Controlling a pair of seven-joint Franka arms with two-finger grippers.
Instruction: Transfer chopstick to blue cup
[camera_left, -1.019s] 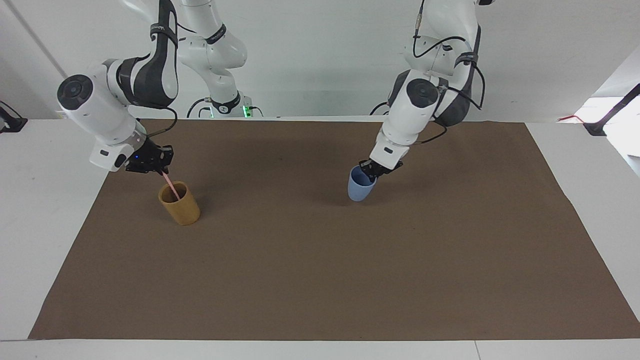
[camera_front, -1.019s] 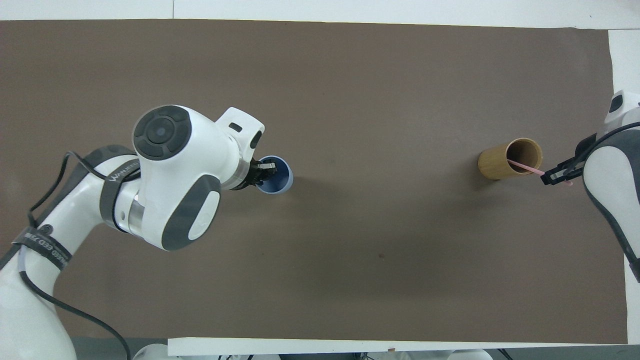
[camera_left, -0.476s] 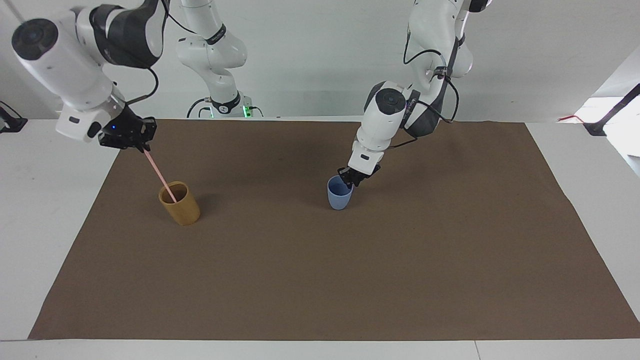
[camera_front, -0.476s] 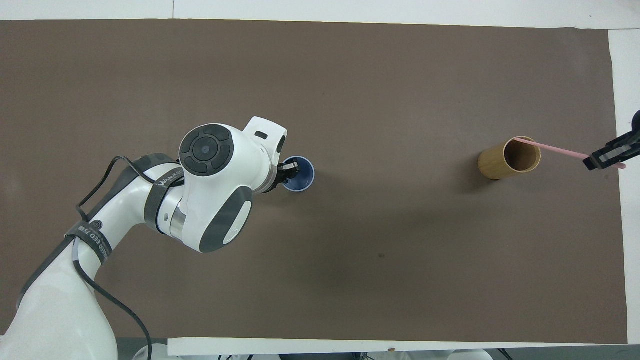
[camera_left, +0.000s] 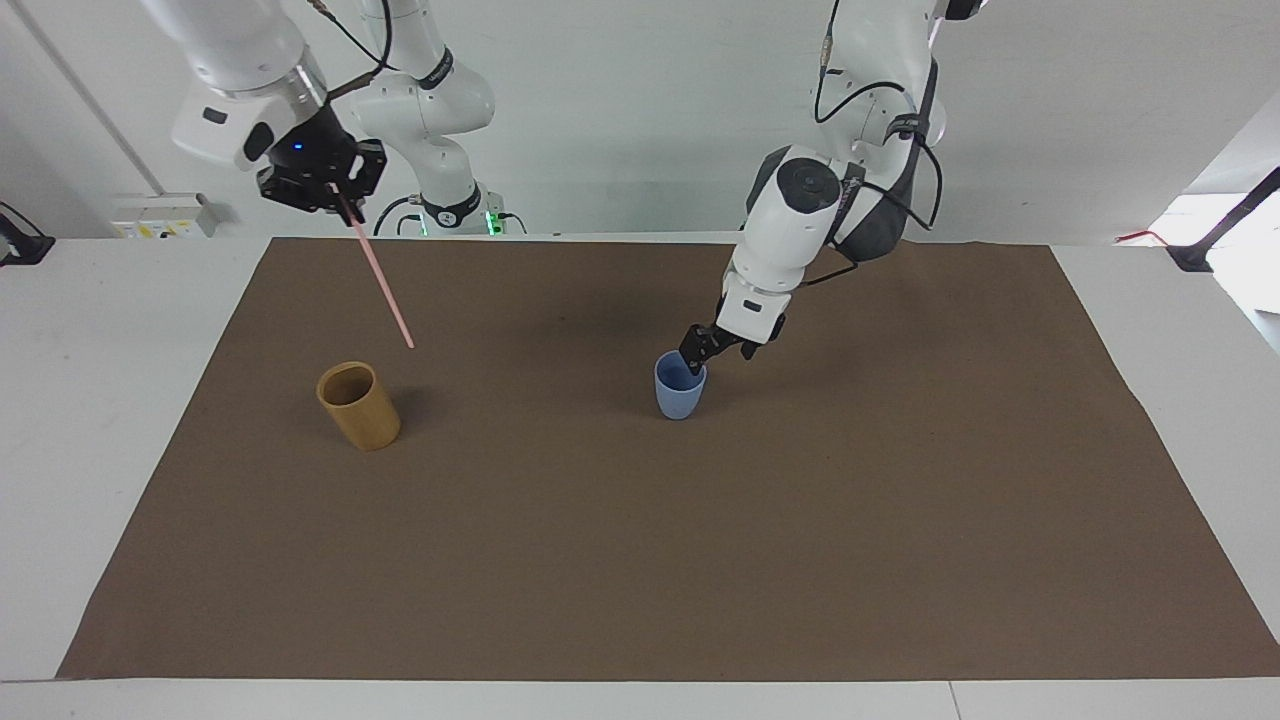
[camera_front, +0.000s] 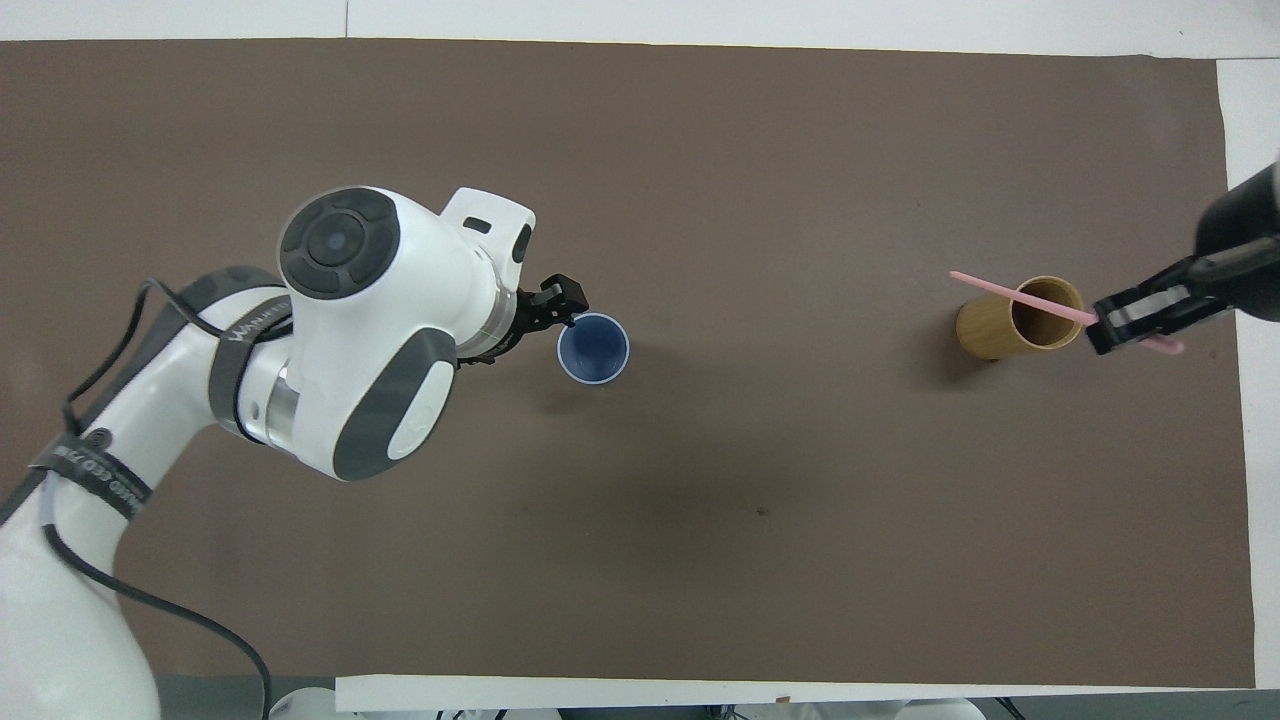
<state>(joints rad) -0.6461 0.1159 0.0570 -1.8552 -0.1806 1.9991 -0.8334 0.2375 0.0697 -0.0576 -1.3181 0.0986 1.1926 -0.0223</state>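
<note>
My right gripper (camera_left: 335, 192) is shut on the upper end of the pale pink chopstick (camera_left: 381, 276) and holds it high in the air, tilted, its lower tip clear of the tan bamboo cup (camera_left: 358, 406). In the overhead view the chopstick (camera_front: 1015, 294) crosses over the tan cup (camera_front: 985, 330), with the right gripper (camera_front: 1135, 322) beside it. The light-blue cup (camera_left: 679, 389) stands upright and empty mid-mat; it also shows in the overhead view (camera_front: 593, 349). My left gripper (camera_left: 712, 348) is open just above and beside the blue cup's rim, apart from it, as the overhead view (camera_front: 562, 302) also shows.
A brown mat (camera_left: 640, 550) covers most of the white table (camera_left: 90, 420). The tan cup stands toward the right arm's end, the blue cup near the middle. The left arm's wrist (camera_front: 350, 340) hangs over the mat beside the blue cup.
My right gripper has risen and drawn the chopstick fully out of the tan cup. My left gripper slid the blue cup toward the right arm's end, then let go of its rim.
</note>
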